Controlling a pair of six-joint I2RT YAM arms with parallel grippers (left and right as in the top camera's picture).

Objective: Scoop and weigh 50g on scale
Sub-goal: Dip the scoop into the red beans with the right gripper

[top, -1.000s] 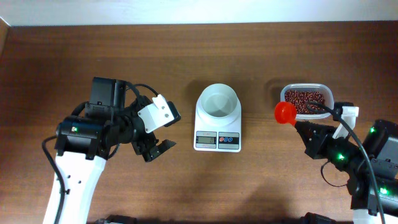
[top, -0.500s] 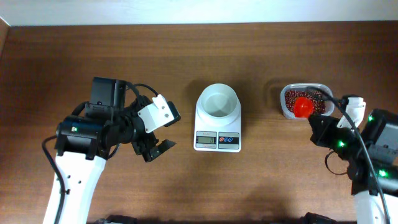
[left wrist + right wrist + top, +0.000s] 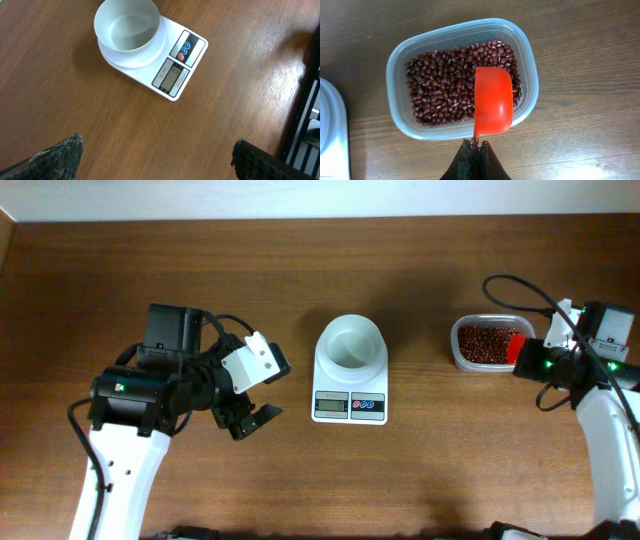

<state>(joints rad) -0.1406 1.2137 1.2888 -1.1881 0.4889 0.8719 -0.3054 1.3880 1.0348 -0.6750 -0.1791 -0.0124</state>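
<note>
- The scale (image 3: 350, 377) stands near the middle of the table (image 3: 120, 270), its display and three round buttons turned toward the near edge.
- Its round white bowl (image 3: 350, 343) sits upright on the platform, on the side toward the far edge.
- The beans (image 3: 440, 90), small and dark red-brown, lie in a clear plastic tub (image 3: 395, 60) toward the right edge of the table, level with the bowl and well apart from the scale.
- All the beans we see are in that tub.
- Our right hand (image 3: 475, 157) is clamped on the thin handle of an orange scoop (image 3: 492, 102), its two fingers pressed together around it.
- The scoop's cup is above the tub's right part, not yet down among the beans; we cannot tell whether any lie in it.
- Our left hand (image 3: 262, 390) hangs between the left edge and the scale, its fingers spread wide with nothing between them.
- From the left wrist, the scale shows between and beyond those two fingertips (image 3: 57, 155), not touched by them.
</note>
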